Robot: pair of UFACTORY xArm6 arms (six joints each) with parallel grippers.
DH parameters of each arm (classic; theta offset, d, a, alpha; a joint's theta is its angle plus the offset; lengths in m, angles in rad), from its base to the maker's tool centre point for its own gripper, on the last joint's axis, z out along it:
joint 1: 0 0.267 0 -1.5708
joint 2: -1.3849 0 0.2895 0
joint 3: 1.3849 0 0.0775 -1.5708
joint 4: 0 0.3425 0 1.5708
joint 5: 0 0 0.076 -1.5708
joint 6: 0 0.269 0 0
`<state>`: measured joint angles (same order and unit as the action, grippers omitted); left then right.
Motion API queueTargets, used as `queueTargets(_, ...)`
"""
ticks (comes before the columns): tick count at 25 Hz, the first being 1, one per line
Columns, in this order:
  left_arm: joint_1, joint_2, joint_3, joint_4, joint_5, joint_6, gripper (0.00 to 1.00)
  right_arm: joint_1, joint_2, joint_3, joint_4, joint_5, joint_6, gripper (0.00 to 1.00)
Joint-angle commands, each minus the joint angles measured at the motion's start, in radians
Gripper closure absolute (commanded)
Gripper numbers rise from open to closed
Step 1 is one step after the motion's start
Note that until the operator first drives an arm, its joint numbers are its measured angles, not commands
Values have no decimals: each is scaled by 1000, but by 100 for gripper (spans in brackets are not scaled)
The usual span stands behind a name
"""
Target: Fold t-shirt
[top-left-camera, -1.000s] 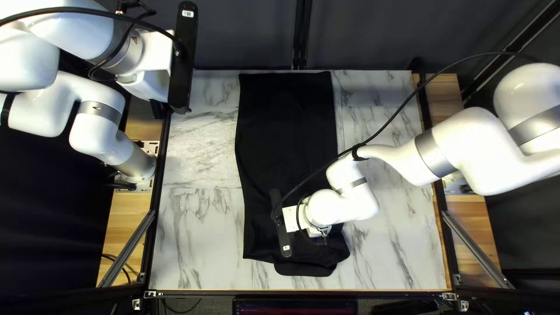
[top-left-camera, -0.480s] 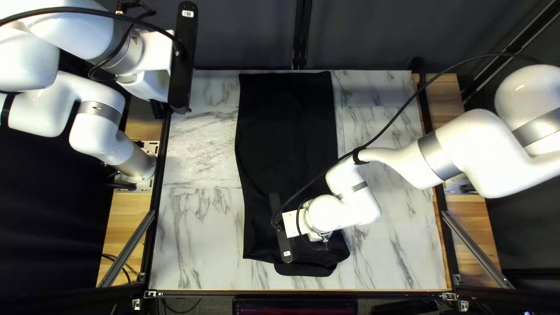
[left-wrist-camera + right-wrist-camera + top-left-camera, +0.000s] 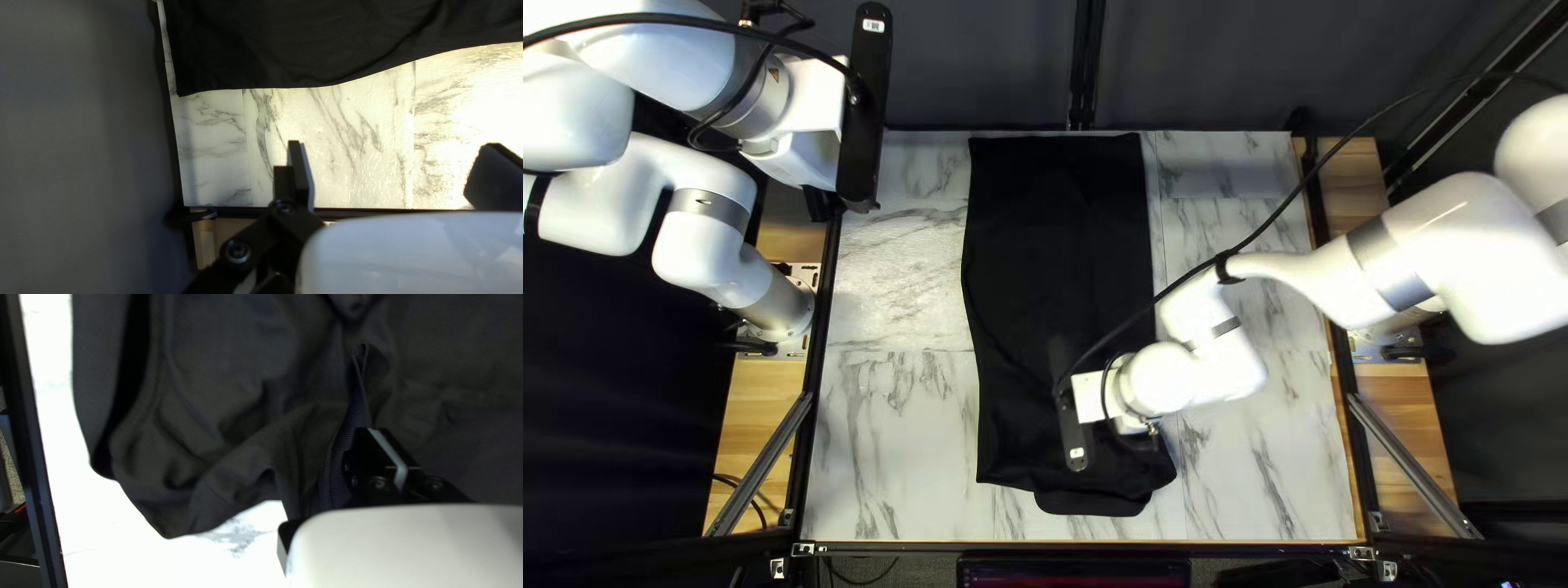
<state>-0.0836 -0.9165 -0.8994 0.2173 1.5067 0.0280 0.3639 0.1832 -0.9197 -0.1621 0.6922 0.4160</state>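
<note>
Rightward in the top left view, and slightly toward the table's far edge, my right arm (image 3: 1231,365) has shifted over the last half second, while the black t-shirt (image 3: 1056,250) keeps nearly the same outline. My right pincer (image 3: 373,436) is drawn together and, as I judge it, clamped on cloth: a ribbed band (image 3: 348,419), probably a hem, rises right into the tips. The shirt lies under and around that pincer, its long axis running from near my grip toward the table's far edge, so I have it by the nearer end and the right pincer is the close one. My left pincer (image 3: 395,171) stands wide apart with nothing held, the shirt's long side ahead of it across bare table (image 3: 893,436). The next move likely asks me to lay the lifted part inward without dragging the body. Soft matt knit, it puckers beside my grip, a rounded flap (image 3: 1089,505) at the near end, against smooth, grey-veined marble-look panels that may let it slide
</note>
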Motion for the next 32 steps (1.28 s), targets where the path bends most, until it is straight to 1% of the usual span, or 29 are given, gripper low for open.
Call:
queueTargets(1, 0, 0, 0, 0, 0, 0, 0, 2, -68, 93, -60, -37, 163, 96)
queueTargets(2, 0, 0, 0, 0, 0, 0, 0, 5, -78, 106, -68, -38, 190, 96)
queueTargets(3, 0, 0, 0, 0, 0, 0, 0, 10, -96, 129, -84, -37, 242, 90)
queueTargets(4, 0, 0, 0, 0, 0, 0, 0, 15, -106, 139, -94, -32, 277, 81)
queueTargets(5, 0, 0, 0, 0, 0, 0, 0, 18, -108, 141, -99, -27, 298, 78)
queueTargets(6, 0, 0, 0, 0, 0, 0, 0, 26, -109, 140, -109, -12, 338, 68)
queueTargets(8, 0, 0, 0, 0, 0, 0, 0, 36, -104, 126, -118, 19, 385, 34)
queueTargets(9, 0, 0, 0, 0, 0, 0, 0, 40, -98, 114, -117, 34, 398, 11)
queueTargets(10, 0, 0, 0, 0, 0, 0, 0, 42, -93, 102, -116, 45, 403, 0)
queueTargets(12, 0, 0, 0, 0, 0, 0, 0, 50, -72, 57, -110, 85, 409, 0)
queueTargets(13, 0, 0, 0, 0, 0, 0, 0, 56, -51, 18, -108, 115, 405, 0)
queueTargets(15, 0, 0, 0, 0, 0, 0, 0, 59, -30, -21, -108, 143, 394, 0)
queueTargets(17, 0, 0, 0, 0, 0, 0, 0, 51, 4, -70, -104, 157, 346, 0)
queueTargets(21, 0, 0, 0, 0, 0, 0, 0, 16, 88, -148, -70, 124, 180, 0)
queueTargets(25, 0, 0, 0, 0, 0, 0, 0, -8, 143, -178, -26, 91, 34, 0)
queueTargets(26, 0, 0, 0, 0, 0, 0, 0, -20, 156, -184, 2, 80, -43, 0)
queueTargets(27, 0, 0, 0, 0, 0, 0, 0, -28, 162, -186, 21, 73, -88, 0)
queueTargets(28, 0, 0, 0, 0, 0, 0, 0, -42, 175, -192, 57, 64, -174, 0)
queueTargets(31, 0, 0, 0, 0, 0, 0, 0, -60, 195, -208, 114, 62, -311, 0)
queueTargets(32, 0, 0, 0, 0, 0, 0, 0, -62, 197, -209, 123, 61, -330, 6)
